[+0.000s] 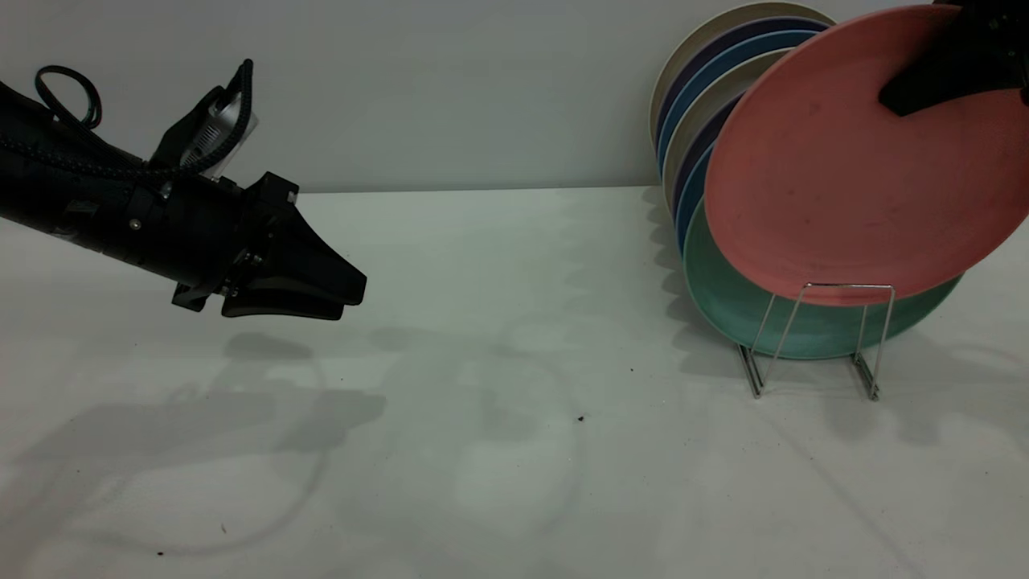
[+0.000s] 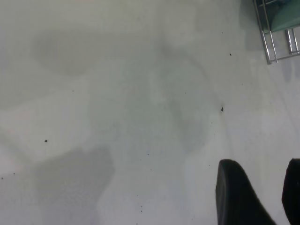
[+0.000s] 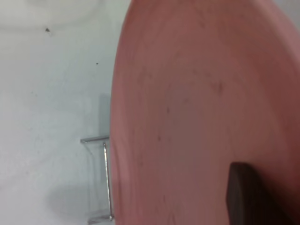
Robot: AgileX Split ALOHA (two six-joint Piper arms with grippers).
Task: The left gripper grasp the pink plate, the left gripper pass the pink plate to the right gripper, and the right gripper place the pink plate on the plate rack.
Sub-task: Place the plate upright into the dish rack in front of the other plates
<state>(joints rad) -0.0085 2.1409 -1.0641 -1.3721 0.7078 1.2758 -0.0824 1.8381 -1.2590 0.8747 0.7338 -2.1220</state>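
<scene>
My right gripper (image 1: 896,100) is at the top right, shut on the upper rim of the pink plate (image 1: 844,177). It holds the plate tilted in the air, just in front of the plates in the plate rack (image 1: 753,374). The plate's lower edge hangs at the top of the rack's front wire loop. In the right wrist view the pink plate (image 3: 197,93) fills the picture, with one black finger (image 3: 248,197) on its face and the rack's wire (image 3: 106,173) beyond it. My left gripper (image 1: 350,293) hovers over the table at the left, open and empty; it also shows in the left wrist view (image 2: 262,164).
A mint-green plate (image 1: 739,314) stands in the rack right behind the pink one, with several more plates (image 1: 723,88) upright behind it against the back wall. The left wrist view shows the rack's foot (image 2: 269,47) far off across bare white table (image 1: 514,362).
</scene>
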